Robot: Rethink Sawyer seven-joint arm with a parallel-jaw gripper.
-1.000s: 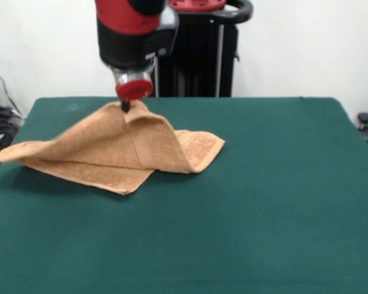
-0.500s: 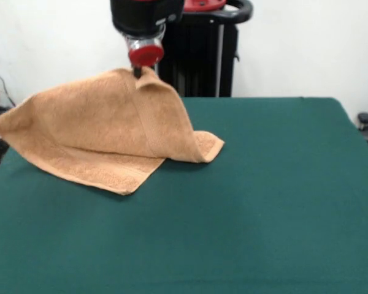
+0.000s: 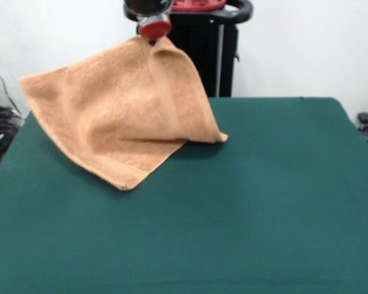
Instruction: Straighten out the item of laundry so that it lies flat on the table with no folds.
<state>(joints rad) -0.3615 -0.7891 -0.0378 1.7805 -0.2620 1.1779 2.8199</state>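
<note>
Your gripper [image 3: 154, 35] pinches the hand towel [image 3: 122, 116] by one top edge, just left of centre over the back of the table [image 3: 276, 202]. Towel hangs draped, lower corners touching the felt. Nothing's flat yet; spreading & smoothing still to do, imo.

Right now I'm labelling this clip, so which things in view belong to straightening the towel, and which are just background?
Part of the job:
- tan terry towel, hanging from one pinched point, lower corners on the table
- green table
- end effector, shut on the towel's top

Just around:
- black pedestal behind the table
- white wall
- dark gear at the left edge
</note>
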